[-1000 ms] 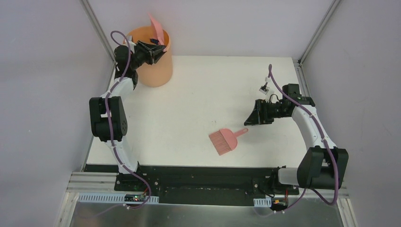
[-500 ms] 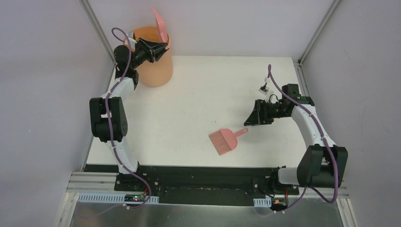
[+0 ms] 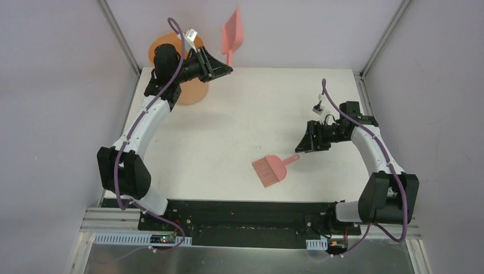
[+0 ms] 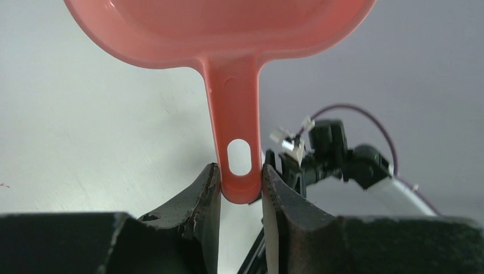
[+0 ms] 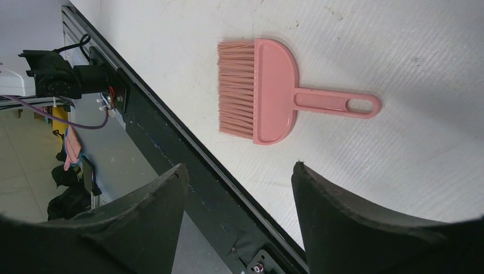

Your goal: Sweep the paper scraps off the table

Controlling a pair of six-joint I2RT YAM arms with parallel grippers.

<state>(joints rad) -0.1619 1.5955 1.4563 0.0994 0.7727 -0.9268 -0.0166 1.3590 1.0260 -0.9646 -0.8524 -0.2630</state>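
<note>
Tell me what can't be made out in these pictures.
Orange bucket: top view, the left arm covers most of it, so its inside is hidden.
Dustpan: left wrist view, the top edge cuts off its pan.
Paper scraps: none show in any view; whether they lie in the bucket cannot be told.

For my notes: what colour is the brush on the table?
The brush is salmon pink, bristles too; clearest in right wrist view.

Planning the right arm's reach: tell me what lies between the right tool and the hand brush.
Only bare white table separates the right tool from the hand brush, as the right wrist view shows.
</note>
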